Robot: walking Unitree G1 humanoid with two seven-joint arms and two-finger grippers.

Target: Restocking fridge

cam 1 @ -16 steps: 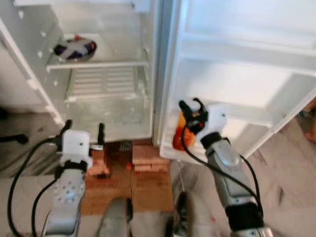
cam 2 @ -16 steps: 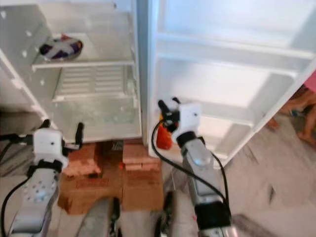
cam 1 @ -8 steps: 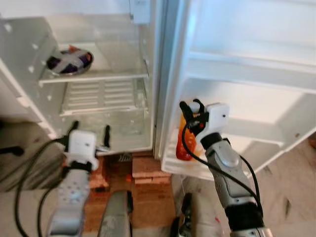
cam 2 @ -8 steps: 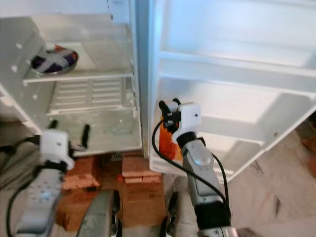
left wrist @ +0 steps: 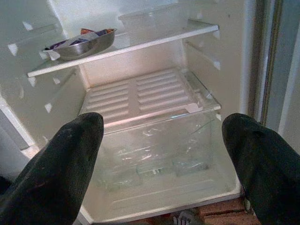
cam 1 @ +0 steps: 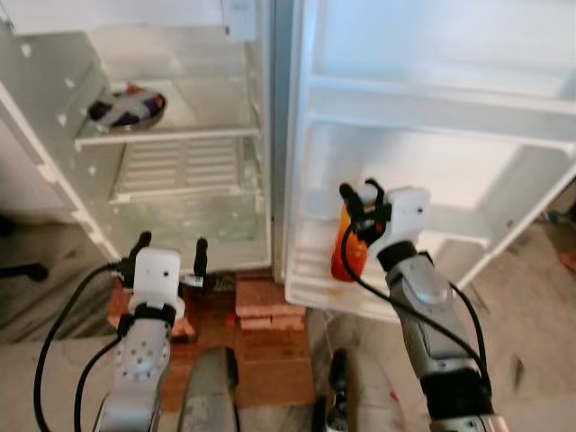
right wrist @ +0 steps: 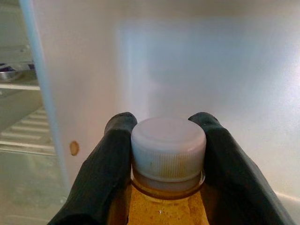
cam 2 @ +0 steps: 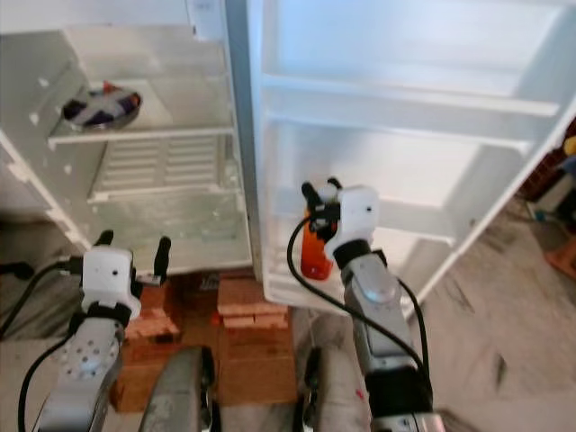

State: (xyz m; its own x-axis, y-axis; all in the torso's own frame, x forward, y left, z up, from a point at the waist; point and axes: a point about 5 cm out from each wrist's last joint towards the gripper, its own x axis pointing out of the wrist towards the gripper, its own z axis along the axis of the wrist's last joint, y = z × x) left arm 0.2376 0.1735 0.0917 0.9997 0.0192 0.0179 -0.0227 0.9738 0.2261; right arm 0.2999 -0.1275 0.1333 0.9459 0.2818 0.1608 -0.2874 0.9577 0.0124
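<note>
My right jaws (cam 1: 363,193) are clenched on the cap of the orange bottle (cam 1: 346,252), which hangs beneath them in front of the fridge door's lower shelf (cam 1: 310,292). My left jaws (cam 1: 171,247) hang released before the fridge's glass drawer (left wrist: 154,154).

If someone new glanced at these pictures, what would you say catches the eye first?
Most striking is the orange bottle in front of the open fridge door's lowest shelf, with the right claw clamped on its white cap. Next comes the metal bowl of wrapped packets on the upper shelf inside the fridge. The left claw hovers open in front of the clear bottom drawer.
</note>
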